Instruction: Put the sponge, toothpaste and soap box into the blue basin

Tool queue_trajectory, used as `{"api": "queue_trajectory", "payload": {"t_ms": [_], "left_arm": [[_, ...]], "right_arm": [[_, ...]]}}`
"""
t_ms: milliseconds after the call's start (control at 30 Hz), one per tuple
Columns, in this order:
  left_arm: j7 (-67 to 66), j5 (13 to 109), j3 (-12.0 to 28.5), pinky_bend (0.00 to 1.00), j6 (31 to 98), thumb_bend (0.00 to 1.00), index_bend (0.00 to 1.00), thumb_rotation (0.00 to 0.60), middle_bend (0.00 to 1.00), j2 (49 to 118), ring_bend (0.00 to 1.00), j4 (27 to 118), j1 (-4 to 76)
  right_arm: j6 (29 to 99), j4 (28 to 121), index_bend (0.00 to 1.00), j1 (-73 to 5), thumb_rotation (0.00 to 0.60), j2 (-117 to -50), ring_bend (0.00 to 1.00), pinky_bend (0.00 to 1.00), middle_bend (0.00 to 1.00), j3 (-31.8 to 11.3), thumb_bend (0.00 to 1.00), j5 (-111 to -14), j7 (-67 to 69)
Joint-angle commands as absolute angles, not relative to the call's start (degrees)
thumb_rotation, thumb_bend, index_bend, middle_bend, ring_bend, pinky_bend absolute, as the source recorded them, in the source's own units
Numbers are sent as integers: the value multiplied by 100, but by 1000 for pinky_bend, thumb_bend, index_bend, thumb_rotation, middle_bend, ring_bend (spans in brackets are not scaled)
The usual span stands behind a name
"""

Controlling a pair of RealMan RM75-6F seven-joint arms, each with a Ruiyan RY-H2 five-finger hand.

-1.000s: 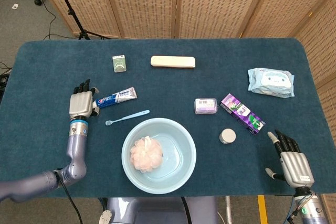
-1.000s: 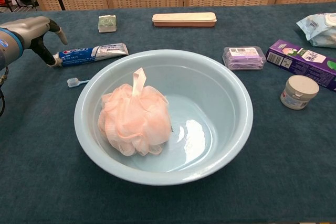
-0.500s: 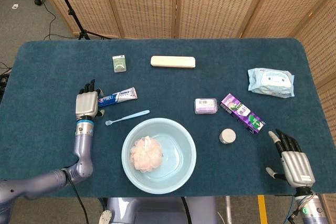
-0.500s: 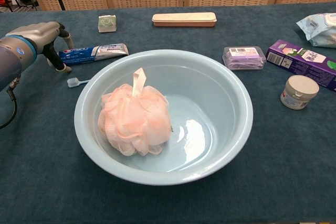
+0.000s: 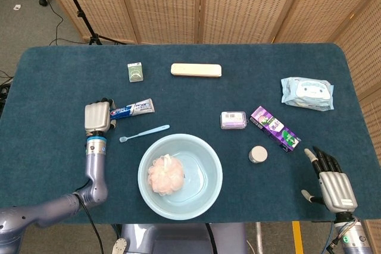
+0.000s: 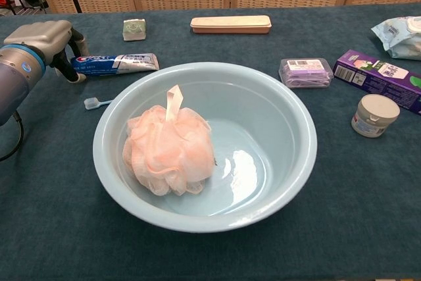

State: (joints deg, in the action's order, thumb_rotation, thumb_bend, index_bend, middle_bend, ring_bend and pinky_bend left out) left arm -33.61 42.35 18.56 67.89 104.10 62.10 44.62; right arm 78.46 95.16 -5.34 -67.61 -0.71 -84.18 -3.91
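The pink sponge lies inside the light blue basin at the table's front centre. The toothpaste tube lies left of the basin. My left hand has its fingers curled down around the tube's cap end and grips it. The clear purple soap box sits on the cloth to the right of the basin, untouched. My right hand rests at the front right with fingers spread and nothing in it; only the head view shows it.
A blue toothbrush lies between tube and basin. A beige case and a small green box sit at the back. A purple carton, a white jar and wipes lie on the right.
My left hand moved right onto the toothpaste's cap end and its fingers curled around it. The tube shifted slightly. The right hand has stayed put.
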Motion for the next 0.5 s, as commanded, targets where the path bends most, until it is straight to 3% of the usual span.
{"api": "queue_trajectory", "payload": {"t_ms": [33, 500], "left_arm": [[-3311, 4332, 1884, 502, 6857, 434, 788, 600, 429, 10400, 472, 6242, 4429], [-3058, 5009, 2229, 527, 7516, 434, 799, 600, 438, 9823, 507, 7311, 4277]], "right_arm": [[7844, 9520, 0, -535, 600, -6759, 0, 74, 0, -71, 208, -8417, -389], [7868, 9561, 0, -526, 600, -6734, 0, 74, 0, -53, 208, -8456, -373]]}}
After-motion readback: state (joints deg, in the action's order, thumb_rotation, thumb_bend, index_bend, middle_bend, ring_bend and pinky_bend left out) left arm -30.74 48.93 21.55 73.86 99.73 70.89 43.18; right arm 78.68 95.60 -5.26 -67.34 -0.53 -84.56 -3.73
